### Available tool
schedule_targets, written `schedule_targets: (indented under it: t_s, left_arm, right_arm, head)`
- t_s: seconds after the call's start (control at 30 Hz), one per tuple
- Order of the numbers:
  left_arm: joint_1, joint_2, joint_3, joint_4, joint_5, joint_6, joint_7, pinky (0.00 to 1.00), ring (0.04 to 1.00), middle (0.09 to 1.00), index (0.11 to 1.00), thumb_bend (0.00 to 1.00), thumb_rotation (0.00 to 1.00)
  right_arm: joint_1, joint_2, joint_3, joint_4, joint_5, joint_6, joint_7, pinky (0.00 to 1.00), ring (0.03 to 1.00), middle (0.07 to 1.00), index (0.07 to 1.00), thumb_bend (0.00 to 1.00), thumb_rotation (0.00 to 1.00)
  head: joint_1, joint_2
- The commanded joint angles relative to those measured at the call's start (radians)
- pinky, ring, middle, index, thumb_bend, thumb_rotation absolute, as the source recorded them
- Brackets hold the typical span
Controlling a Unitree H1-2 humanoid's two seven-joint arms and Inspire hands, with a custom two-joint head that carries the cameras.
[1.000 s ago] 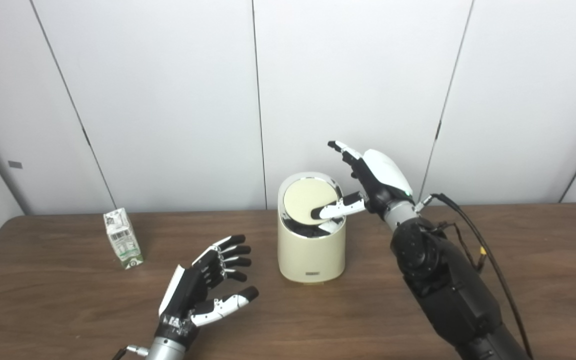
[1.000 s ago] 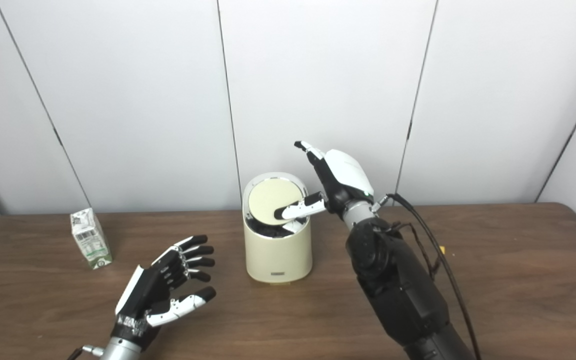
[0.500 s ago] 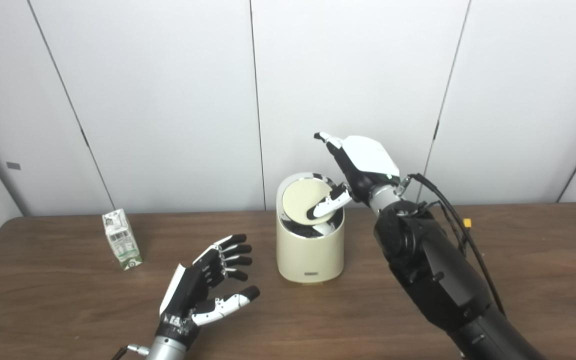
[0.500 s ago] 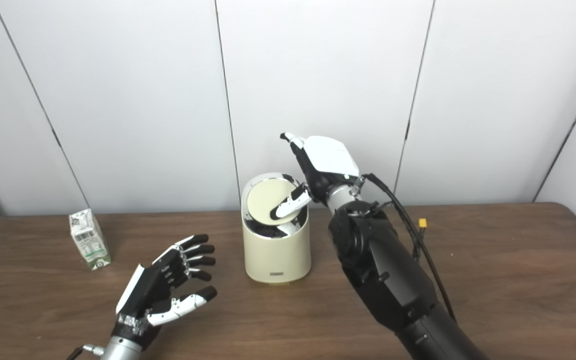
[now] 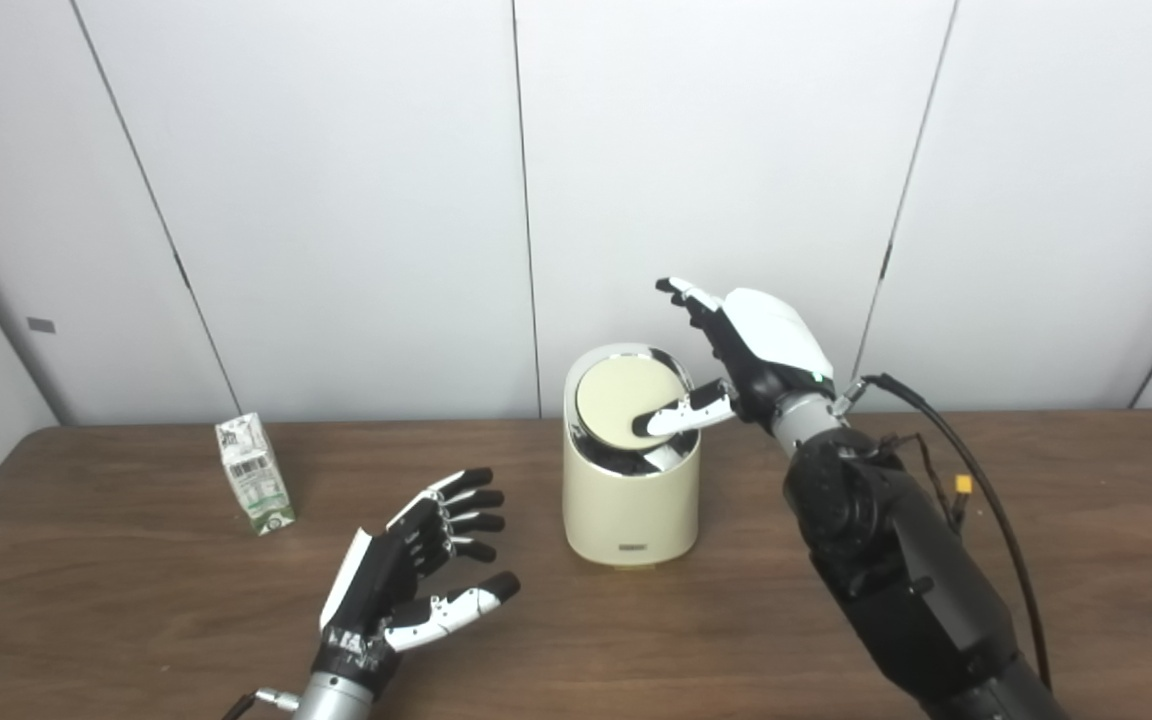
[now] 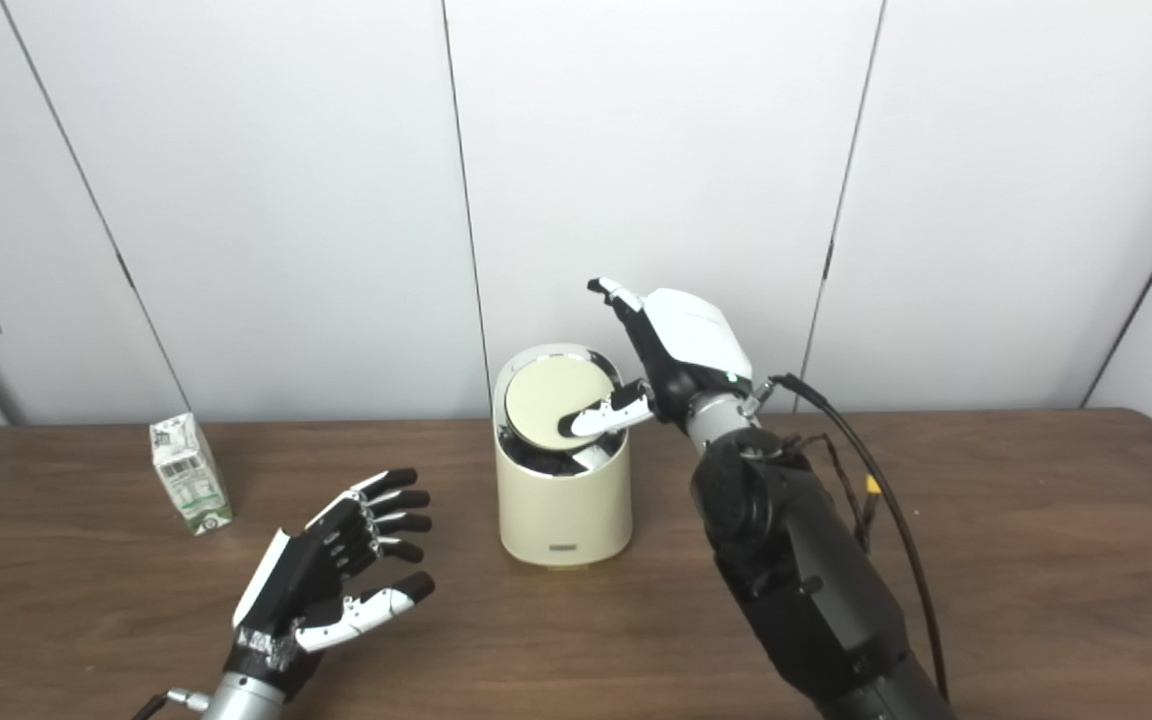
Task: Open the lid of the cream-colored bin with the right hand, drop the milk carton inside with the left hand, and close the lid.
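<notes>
A dark wooden table (image 5: 136, 600) fills the lower half of both views, backed by a white panelled wall (image 5: 336, 200). The right arm (image 5: 896, 570) rises from the bottom right and reaches toward the middle, a black cable (image 5: 986, 500) looping beside it. The cream-colored bin (image 5: 631, 495) stands upright near the table's middle. Its round lid (image 5: 626, 402) is still shut, and the shiny rim shows as a dark band below it. The right hand (image 5: 751, 350) hovers at the bin's right rim, fingers spread and raised, gripping nothing, while its thumb (image 5: 681, 415) presses on the lid. The left hand (image 5: 406, 580) waits over the table left of the bin, palm turned inward, fingers apart and empty. The milk carton (image 5: 254, 488) (small, white and green) stands slightly tilted on the table, well left of the bin and apart from both hands.
</notes>
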Motion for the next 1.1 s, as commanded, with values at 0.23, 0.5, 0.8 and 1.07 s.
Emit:
schedule_targets:
  t_s: [0.23,0.5,0.8,1.07]
  left_arm:
    - [-0.034,0.0,-0.004,-0.022,0.012,-0.017,0.013,0.61,0.715,0.772,0.845,0.73,0.14]
    - [-0.034,0.002,-0.003,-0.025,0.002,-0.01,0.01,0.61,0.722,0.774,0.847,0.72,0.14]
    - [-0.038,0.008,-0.005,-0.012,-0.001,-0.015,0.001,0.62,0.716,0.772,0.846,0.73,0.12]
    - [-0.038,0.009,-0.004,-0.012,-0.005,-0.018,0.002,0.62,0.722,0.777,0.848,0.72,0.14]
  right_arm:
    - [0.132,0.07,-0.149,-0.079,0.171,-0.141,-0.188,0.64,0.775,0.847,0.877,0.75,0.25]
    - [0.274,0.033,-0.203,-0.138,0.318,-0.27,-0.181,0.71,0.818,0.86,0.88,0.74,0.35]
    - [0.386,0.016,-0.249,-0.141,0.532,-0.422,-0.124,0.76,0.85,0.893,0.905,0.88,0.42]
    - [0.427,0.002,-0.233,-0.113,0.542,-0.488,-0.101,0.73,0.828,0.896,0.908,0.92,0.34]
  head:
    - [0.002,0.0]
    - [-0.002,0.001]
    - [-0.005,-0.001]
    - [-0.004,-0.002]
